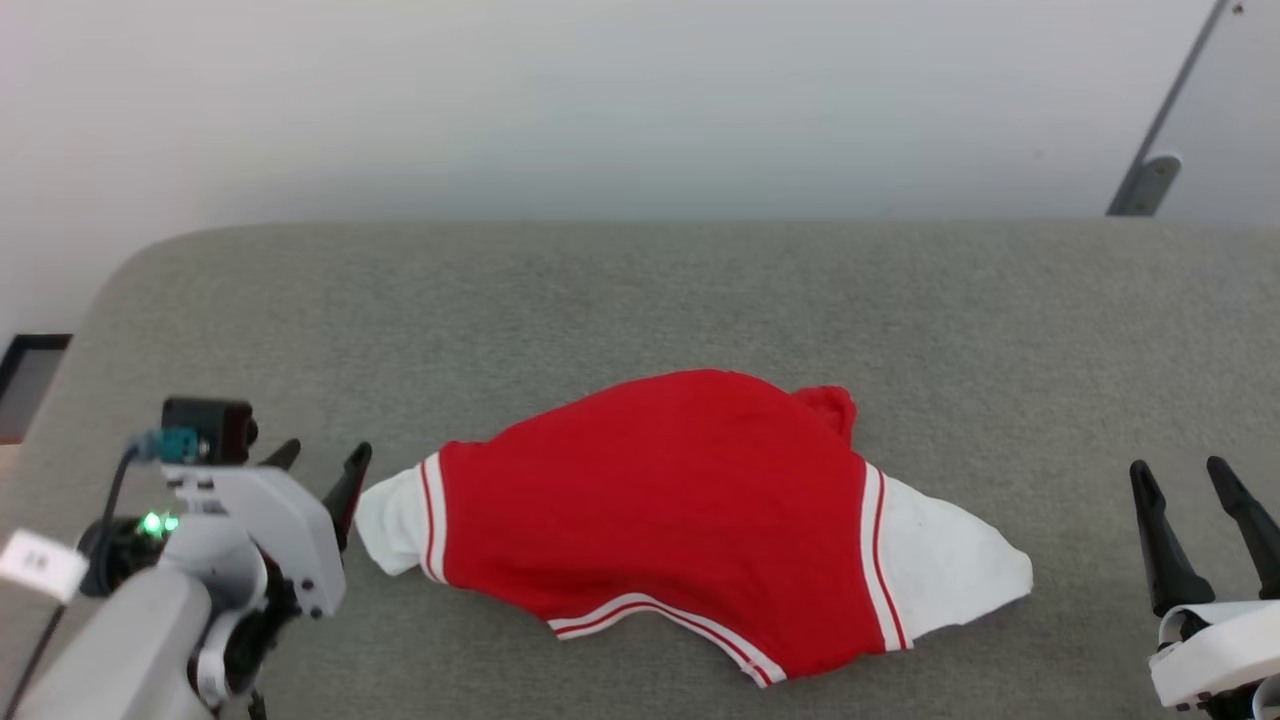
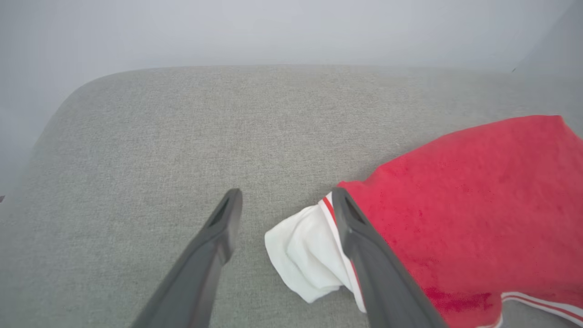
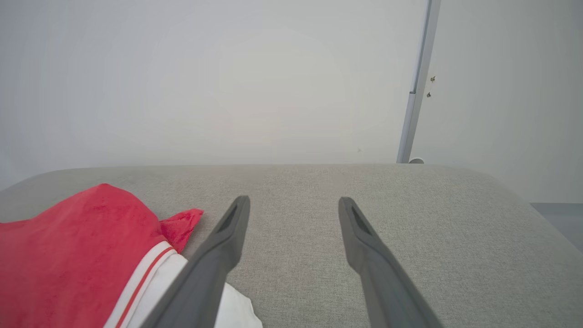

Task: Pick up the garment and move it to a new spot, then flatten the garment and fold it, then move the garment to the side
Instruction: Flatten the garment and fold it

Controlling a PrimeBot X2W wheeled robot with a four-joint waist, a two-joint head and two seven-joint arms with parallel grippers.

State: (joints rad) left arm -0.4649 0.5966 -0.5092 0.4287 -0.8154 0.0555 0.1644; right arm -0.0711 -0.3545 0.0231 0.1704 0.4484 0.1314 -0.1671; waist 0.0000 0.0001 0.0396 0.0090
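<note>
as the grey padded surface spans 9 to 3 o'clock | garment lies rumpled at centre, toward 6 | left gripper at 8 o'clock, fingers spread, just beside it | right gripper at 4 o'clock, spread, holding nothing

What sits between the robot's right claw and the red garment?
Nothing but bare grey upholstery lies between the open right gripper and the white end of the garment, as the head view shows.
</note>
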